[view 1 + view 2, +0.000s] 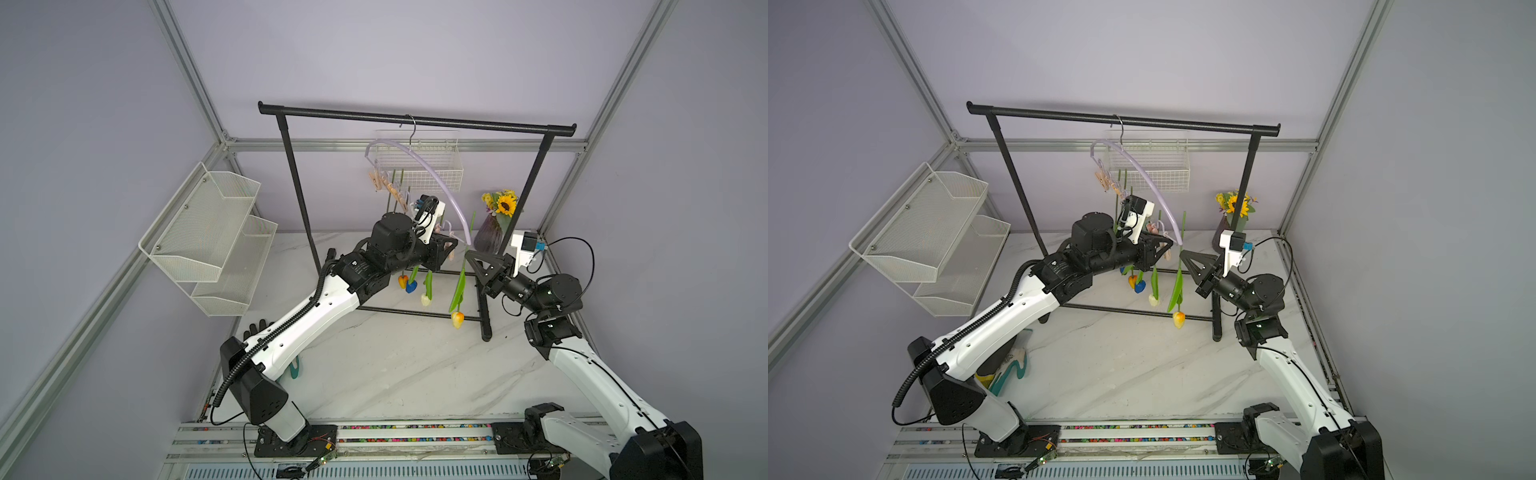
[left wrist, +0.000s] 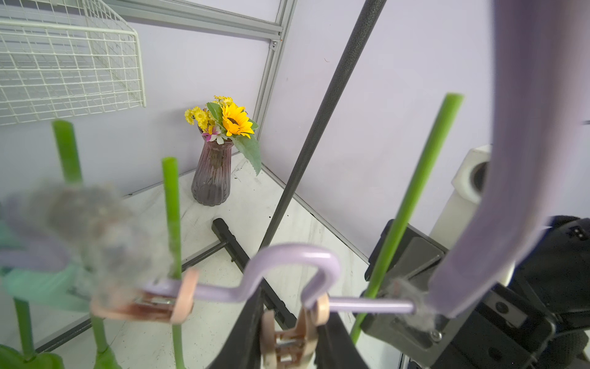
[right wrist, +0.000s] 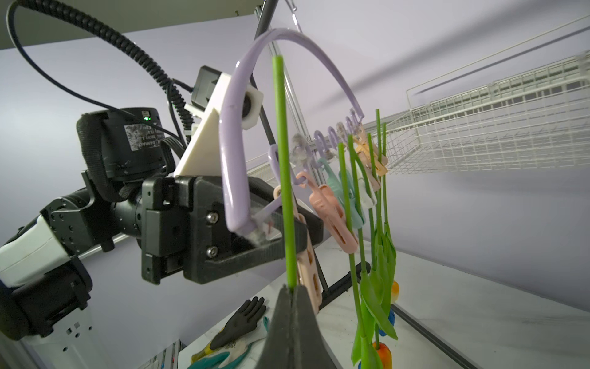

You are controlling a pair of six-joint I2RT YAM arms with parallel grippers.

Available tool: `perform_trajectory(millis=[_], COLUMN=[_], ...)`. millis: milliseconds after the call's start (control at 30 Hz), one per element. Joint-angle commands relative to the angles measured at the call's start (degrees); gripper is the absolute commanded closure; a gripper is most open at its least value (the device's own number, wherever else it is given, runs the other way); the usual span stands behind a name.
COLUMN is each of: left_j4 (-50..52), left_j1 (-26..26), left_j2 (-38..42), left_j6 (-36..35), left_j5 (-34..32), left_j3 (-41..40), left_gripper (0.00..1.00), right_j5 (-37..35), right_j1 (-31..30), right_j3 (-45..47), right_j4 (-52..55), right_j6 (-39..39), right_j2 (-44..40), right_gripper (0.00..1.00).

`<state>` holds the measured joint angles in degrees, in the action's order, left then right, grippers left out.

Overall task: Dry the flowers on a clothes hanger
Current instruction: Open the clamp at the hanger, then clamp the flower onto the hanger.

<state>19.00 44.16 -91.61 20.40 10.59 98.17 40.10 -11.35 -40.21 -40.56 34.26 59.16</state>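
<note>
Right wrist view: the right gripper point(image 3: 292, 297) is clamping a tulip stem point(image 3: 283, 159) upright, head hanging down, just beside the end peach clothespin point(image 2: 306, 319) of the clothes hanger point(image 3: 228, 143). The left gripper point(image 2: 287, 357) is squeezing that clothespin, apparently to spread its mouth for the stem. The other flowers point(image 3: 370, 287) are hanging pinned already.
</note>
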Motion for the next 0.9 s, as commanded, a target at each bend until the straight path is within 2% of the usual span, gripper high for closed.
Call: perform_trajectory(millis=[0, 200, 467, 633, 867], left_j4=[-1.78, -2.64, -3.20, -3.45, -3.61], left_j1=[0.05, 0.03, 0.05, 0.02, 0.05], left_j2=[0.69, 0.23, -0.26, -0.36, -0.23], left_j6=[-0.14, 0.45, 0.97, 1.17, 1.31], left_j5=[0.43, 0.91, 1.01, 1.18, 1.29], left_j3=[2.03, 1.97, 2.22, 2.21, 2.17], left_gripper=[0.76, 0.79, 0.81, 0.82, 0.83], right_j5=[-6.94, -8.96, -15.32, -16.70, -16.34], right_j1=[-0.38, -2.46, -6.90, -8.45, -10.58], right_j3=[3.09, 6.56, 8.15, 8.03, 8.09], right_j4=[-4.38, -8.92, -6.01, -2.38, -3.04], right_j6=[5.02, 10.48, 15.98, 17.68, 19.01], right_j2=[-1.42, -0.83, -0.57, -0.36, 1.30], right_gripper=[1.00, 1.00, 1.00, 1.00, 1.00])
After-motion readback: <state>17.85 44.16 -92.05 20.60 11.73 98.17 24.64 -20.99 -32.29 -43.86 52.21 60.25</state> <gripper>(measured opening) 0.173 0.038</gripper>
